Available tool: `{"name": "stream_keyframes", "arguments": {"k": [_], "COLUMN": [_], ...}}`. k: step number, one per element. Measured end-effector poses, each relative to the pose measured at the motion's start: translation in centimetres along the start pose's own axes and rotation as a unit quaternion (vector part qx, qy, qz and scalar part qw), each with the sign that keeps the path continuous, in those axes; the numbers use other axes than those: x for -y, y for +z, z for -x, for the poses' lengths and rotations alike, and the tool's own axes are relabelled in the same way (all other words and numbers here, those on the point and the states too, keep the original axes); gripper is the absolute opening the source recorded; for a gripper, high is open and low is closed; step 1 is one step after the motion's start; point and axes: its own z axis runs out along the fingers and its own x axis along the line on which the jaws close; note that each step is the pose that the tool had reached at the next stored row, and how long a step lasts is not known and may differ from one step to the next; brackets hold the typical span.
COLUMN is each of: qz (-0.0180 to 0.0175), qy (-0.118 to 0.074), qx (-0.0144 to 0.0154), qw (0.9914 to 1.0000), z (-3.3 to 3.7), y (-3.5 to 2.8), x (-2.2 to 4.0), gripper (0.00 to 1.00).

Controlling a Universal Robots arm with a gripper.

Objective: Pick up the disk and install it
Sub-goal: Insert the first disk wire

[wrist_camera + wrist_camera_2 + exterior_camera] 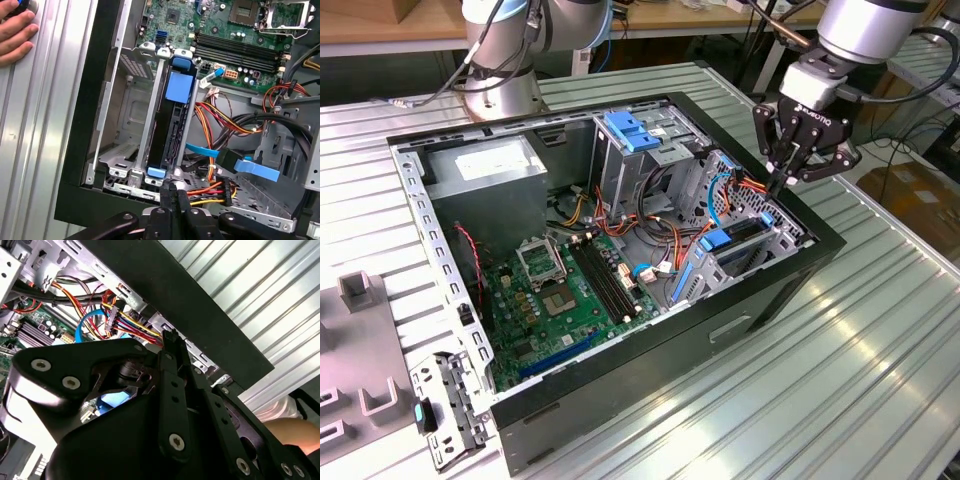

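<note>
Over the corner of the open computer case: my pincer (788, 182) hangs just above the case's rim, on the exterior view's right, above the bay where the drive sits.

My pincer's state: the two fingers are nearly closed, most likely with something thin between them; in the first wrist view the fingertips (173, 196) show as a nearly closed pair.

The disk: it stands on edge in the metal bay (131, 105) inside the case, with blue plastic rails on its ends; in the first wrist view I see it as a dark slab with a blue tab on top (175, 125), and in the exterior view it shows as a blue-edged slab in the near corner (740, 237).

Me and the disk: apart, my fingertips close above its end but not touching it.

Cables: a bundle of red, yellow and orange wires (220, 115) and a flat blue cable (250, 167) lie just beside the disk's bay.

Circuit board: green, lying flat on the case floor (560, 290), away from my pincer.

Power supply box: grey, with a white sticker, in the far corner of the case (485, 175).

Blue handle: atop the taller metal cage (632, 132) toward the middle of the case.

Table: ribbed metal, carrying the case (860, 380).

A person's hand: resting on the table outside the case wall in the first wrist view (15, 30).
</note>
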Motion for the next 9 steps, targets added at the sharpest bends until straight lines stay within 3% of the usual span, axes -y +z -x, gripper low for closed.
{"name": "stream_keyframes", "arguments": {"k": [9], "qz": [-0.0004], "qy": [0.003], "qx": [-0.0004], "qw": [1.00000], "z": [0.14], "y": [-0.01], "x": [-1.50], "gripper": [0.16]}}
